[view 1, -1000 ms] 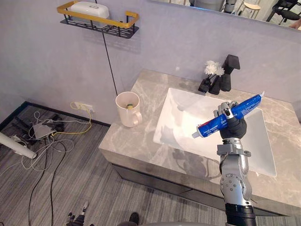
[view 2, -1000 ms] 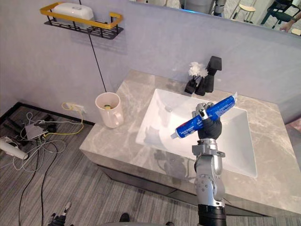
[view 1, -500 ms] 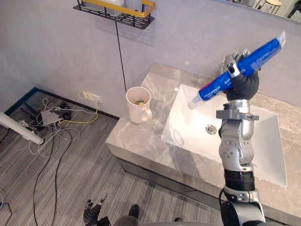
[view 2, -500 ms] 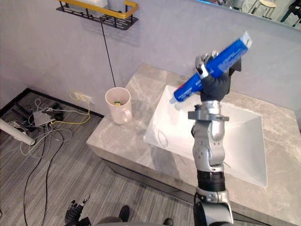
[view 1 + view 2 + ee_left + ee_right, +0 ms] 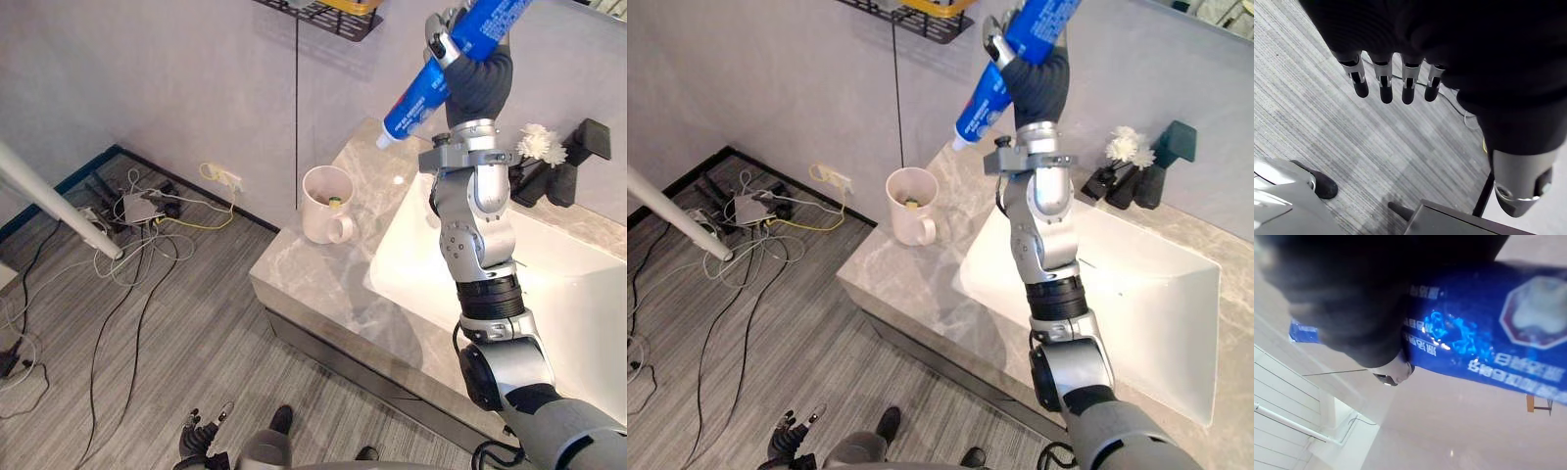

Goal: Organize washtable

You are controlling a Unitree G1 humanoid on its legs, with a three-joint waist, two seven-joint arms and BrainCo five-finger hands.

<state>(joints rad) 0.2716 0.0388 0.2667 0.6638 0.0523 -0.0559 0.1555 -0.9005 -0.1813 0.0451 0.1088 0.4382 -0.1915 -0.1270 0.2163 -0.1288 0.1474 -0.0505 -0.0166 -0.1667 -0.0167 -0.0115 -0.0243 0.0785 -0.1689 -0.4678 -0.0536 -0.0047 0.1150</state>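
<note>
You've got a grey wall with a smooth matte face, and a grey floor with fine ribbed stripes. The washtable countertop is grey marbled stone, polished, with a square corner. Set into it is a white rectangular sink, glossy with rounded inner edges. At the top of the view sits a black wire shelf with a yellow rail.

Your right hand is raised high on its arm, well clear of the countertop, fingers curled tight round a blue toothpaste tube. The tube is soft glossy plastic and slants, its white cap end lowest and pointing toward the mug side. The flat end runs out of the top of the view.

A cream ceramic mug with a side handle stands on the countertop's left part, beside the sink, with something small and yellowish inside. A black angular faucet stands behind the sink, with a white fluffy flower-like piece just beside it.

Your left hand hangs over the floor, fingers straight, holding nothing.

Labels: the tube carries white lettering and a red-edged badge with a white centre.
</note>
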